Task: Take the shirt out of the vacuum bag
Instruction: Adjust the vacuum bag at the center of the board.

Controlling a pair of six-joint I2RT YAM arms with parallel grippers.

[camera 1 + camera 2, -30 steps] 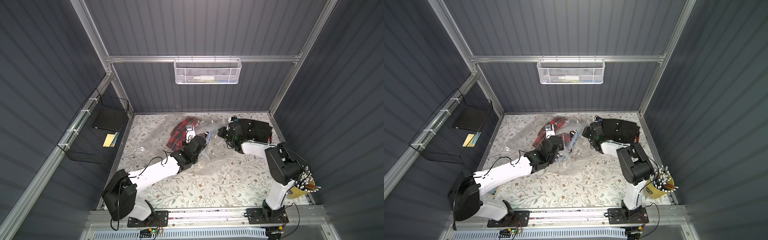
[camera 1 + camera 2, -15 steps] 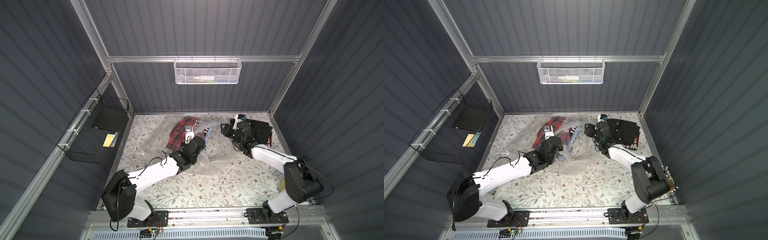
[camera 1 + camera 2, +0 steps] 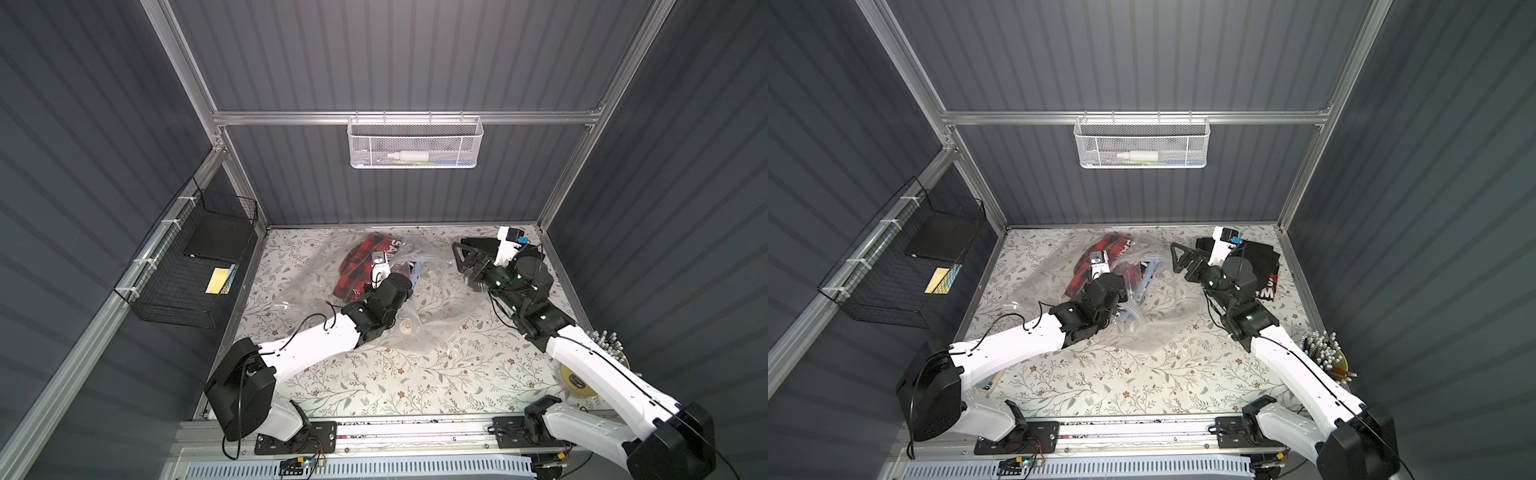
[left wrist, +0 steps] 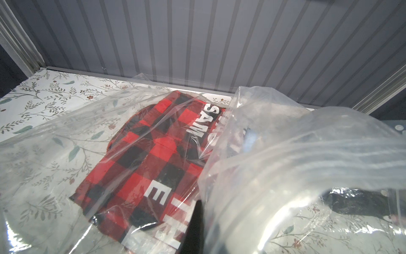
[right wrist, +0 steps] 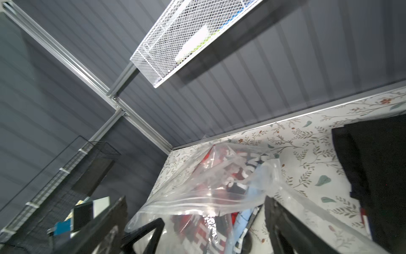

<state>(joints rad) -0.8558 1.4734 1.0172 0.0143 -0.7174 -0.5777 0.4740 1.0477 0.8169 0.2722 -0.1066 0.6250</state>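
Shirt [image 4: 140, 158] was red-black buffalo check, white lettering | vacuum bag [image 4: 285, 165] was clear | table cover [image 3: 395, 382] was white, leafy sprigs

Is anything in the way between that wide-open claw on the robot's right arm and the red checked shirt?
Yes: the clear plastic of the vacuum bag. The red checked shirt lies inside it under crinkled film. The right claw hangs open just beside the bag, and the bag's rim crosses between it and the cloth.

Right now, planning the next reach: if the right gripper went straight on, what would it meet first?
Probably the loose edge of the plastic bag, just ahead of the open right gripper; the red shirt lies deeper inside. Depth is uncertain.
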